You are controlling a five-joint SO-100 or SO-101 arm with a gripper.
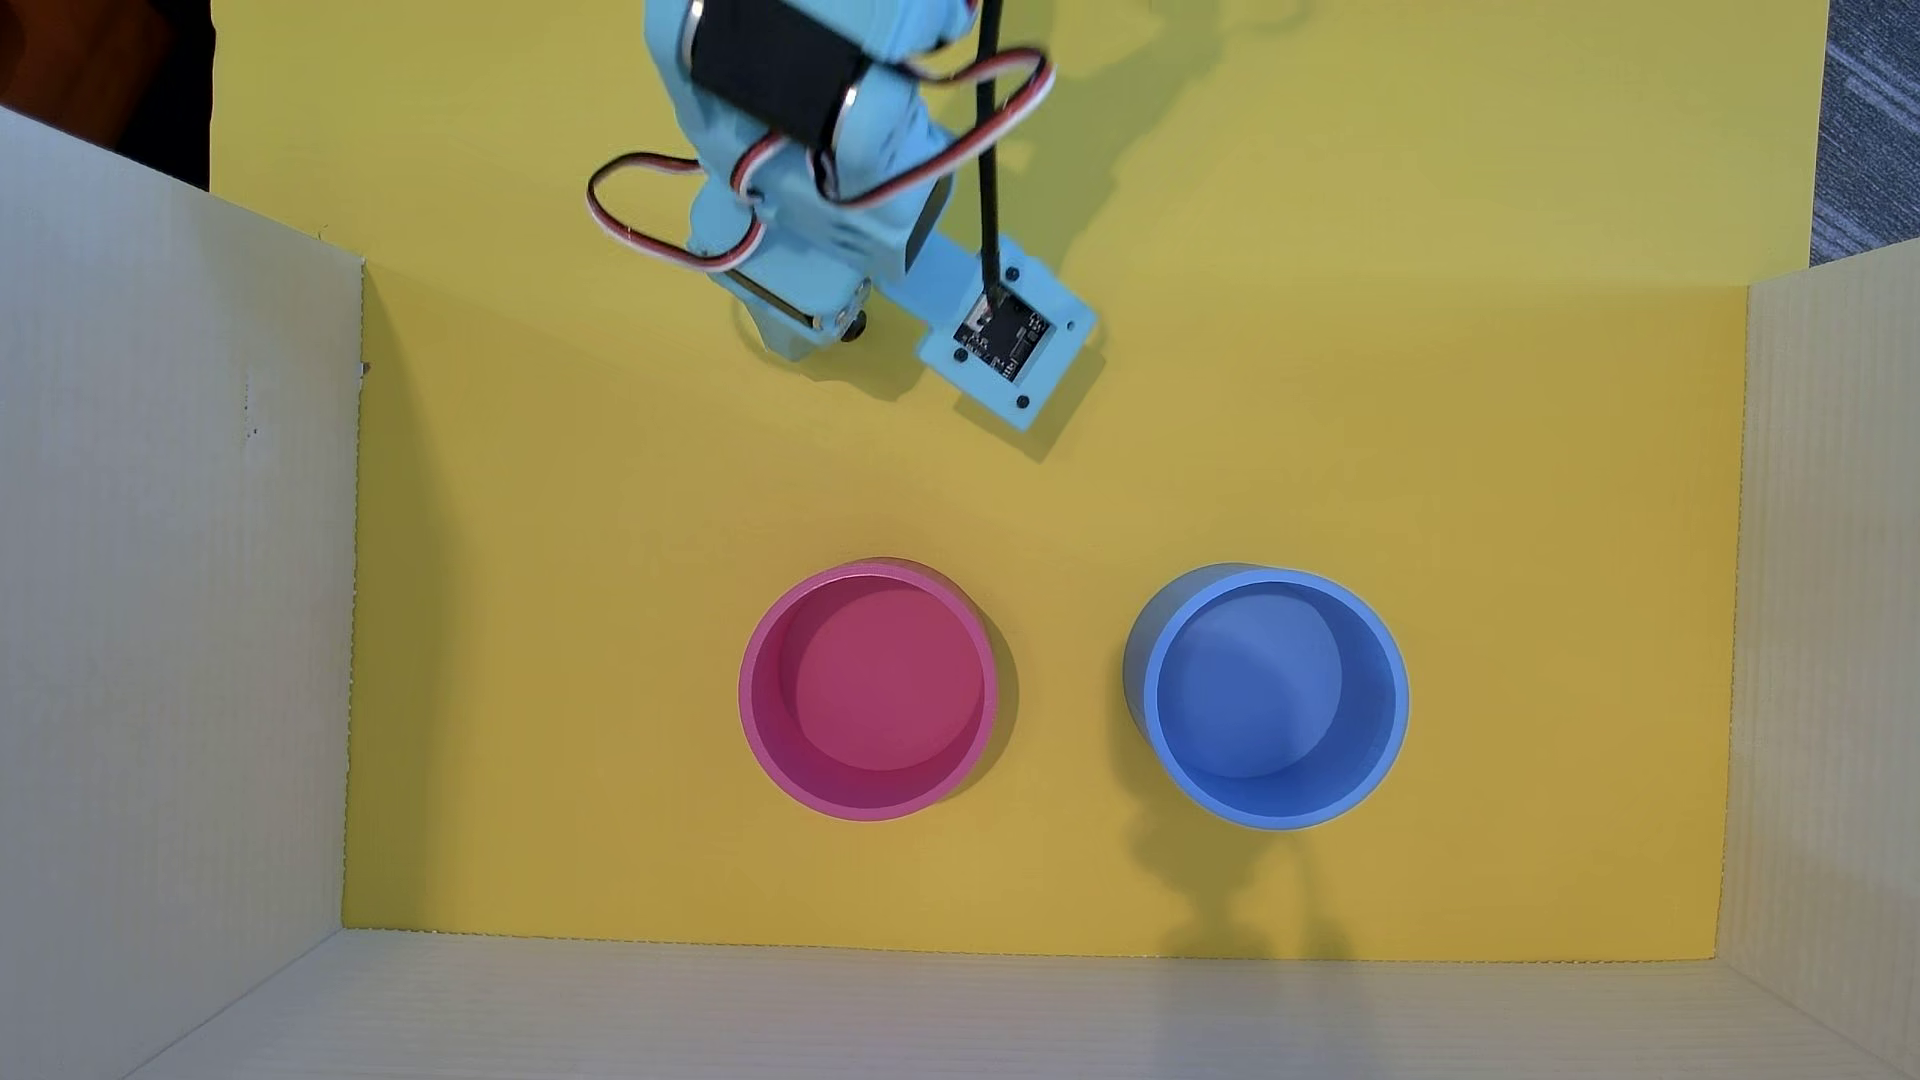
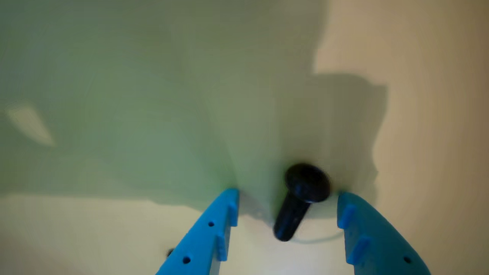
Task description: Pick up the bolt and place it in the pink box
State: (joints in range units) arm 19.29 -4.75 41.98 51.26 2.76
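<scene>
In the wrist view the black bolt (image 2: 300, 200) lies on the surface between my two blue fingers, rounded head toward the camera. My gripper (image 2: 286, 194) is open, its tips on either side of the bolt and not touching it. In the overhead view the gripper (image 1: 805, 338) is low over the yellow mat at the top centre; the bolt is partly hidden under the arm there. The pink box (image 1: 869, 692) stands upright and empty at the lower centre, well apart from the gripper.
A blue round container (image 1: 1274, 698) stands empty to the right of the pink box. White corrugated walls (image 1: 177, 582) enclose the yellow mat (image 1: 582, 582) on the left, right and bottom in the overhead view.
</scene>
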